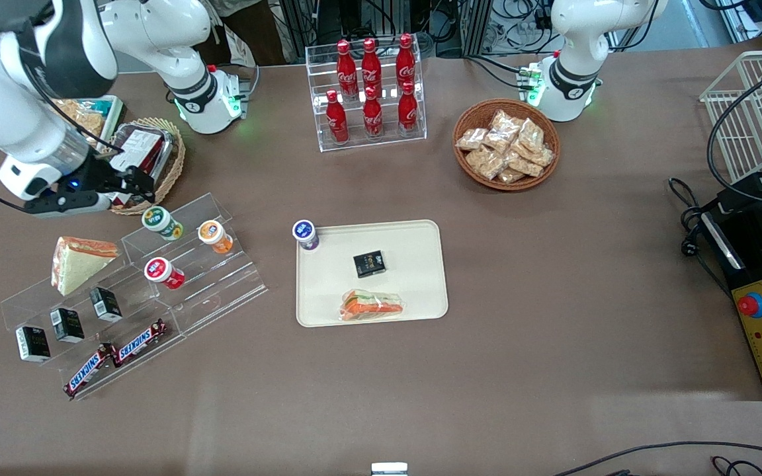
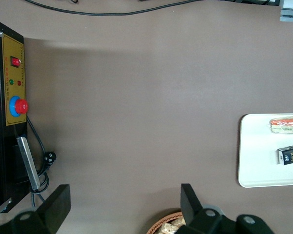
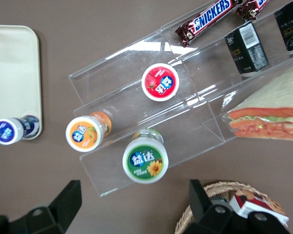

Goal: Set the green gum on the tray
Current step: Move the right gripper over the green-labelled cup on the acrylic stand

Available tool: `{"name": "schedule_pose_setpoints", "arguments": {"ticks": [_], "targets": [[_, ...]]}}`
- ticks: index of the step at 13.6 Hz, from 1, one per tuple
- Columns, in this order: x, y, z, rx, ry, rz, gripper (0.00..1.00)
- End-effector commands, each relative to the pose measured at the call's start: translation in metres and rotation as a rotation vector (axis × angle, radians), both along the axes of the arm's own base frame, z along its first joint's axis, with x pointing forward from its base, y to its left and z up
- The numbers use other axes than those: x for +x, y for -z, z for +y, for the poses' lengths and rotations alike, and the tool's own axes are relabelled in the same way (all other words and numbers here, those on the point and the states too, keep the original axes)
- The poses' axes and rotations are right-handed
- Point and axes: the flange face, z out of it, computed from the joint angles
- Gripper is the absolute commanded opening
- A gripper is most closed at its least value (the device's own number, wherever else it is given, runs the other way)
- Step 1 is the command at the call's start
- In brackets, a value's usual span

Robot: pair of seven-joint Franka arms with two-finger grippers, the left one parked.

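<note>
tray (image 1: 421, 301): mid-desk, nearest the front edge of the three.
green gum (image 1: 162, 223): upright on the top step of the clear rack (image 1: 222, 291), working arm's end. Likely light, stiff, slick plastic; grip the body sides just under the lid.
tool (image 1: 136, 188): above the gum, slightly farther back, fingers spread wide, empty.
</note>
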Motion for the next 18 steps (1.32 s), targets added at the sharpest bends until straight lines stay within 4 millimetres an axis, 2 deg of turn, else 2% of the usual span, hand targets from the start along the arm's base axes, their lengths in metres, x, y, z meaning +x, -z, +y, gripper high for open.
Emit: {"name": "schedule_pose_setpoints", "arguments": {"ticks": [1,7,12,13,14,16,17,18], "targets": [[-0.011,0.019,0.005,-0.005,-0.013,-0.037,0.98],[-0.020,0.068,0.007,-0.007,-0.008,-0.052,0.98],[-0.018,0.084,0.007,-0.010,-0.004,-0.045,0.98],[-0.018,0.086,0.006,-0.009,-0.001,-0.043,0.86],[-0.018,0.089,0.006,-0.009,0.000,-0.035,0.61],[-0.017,0.089,0.006,-0.010,0.001,-0.034,0.27],[-0.017,0.090,0.006,-0.009,0.000,-0.031,0.17],[-0.016,0.089,0.006,-0.010,0.000,-0.032,0.16]]}}
